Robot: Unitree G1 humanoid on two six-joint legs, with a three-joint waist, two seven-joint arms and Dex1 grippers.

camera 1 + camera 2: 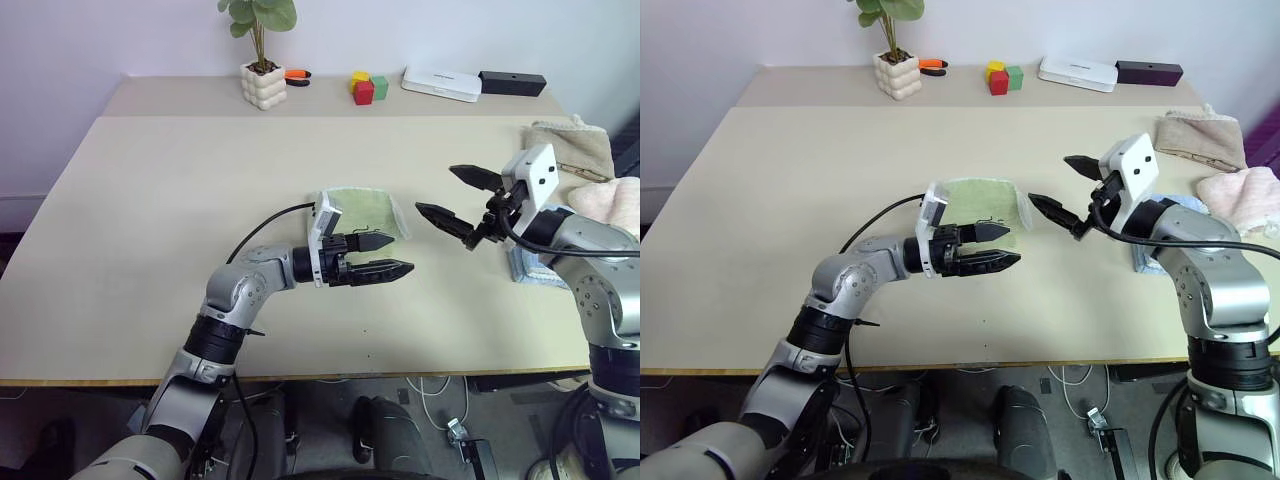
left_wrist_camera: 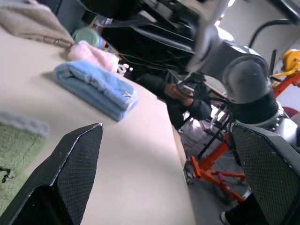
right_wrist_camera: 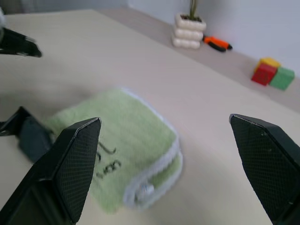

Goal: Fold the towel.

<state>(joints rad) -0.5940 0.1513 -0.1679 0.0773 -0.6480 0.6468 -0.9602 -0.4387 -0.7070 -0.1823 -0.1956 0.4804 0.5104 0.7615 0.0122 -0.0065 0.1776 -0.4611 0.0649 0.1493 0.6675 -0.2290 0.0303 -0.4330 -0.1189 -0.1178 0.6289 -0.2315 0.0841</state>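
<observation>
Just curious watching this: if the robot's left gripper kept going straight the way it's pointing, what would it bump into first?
Probably the right gripper. The left gripper points across the table toward it, above the table top, with open air between them. Depth is unclear; it might pass just below.

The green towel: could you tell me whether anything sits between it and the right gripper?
Nothing visible does. The right gripper hangs open just beside the folded green towel, with bare table under the gap. The open left gripper is at the towel's near edge, off that line.
</observation>
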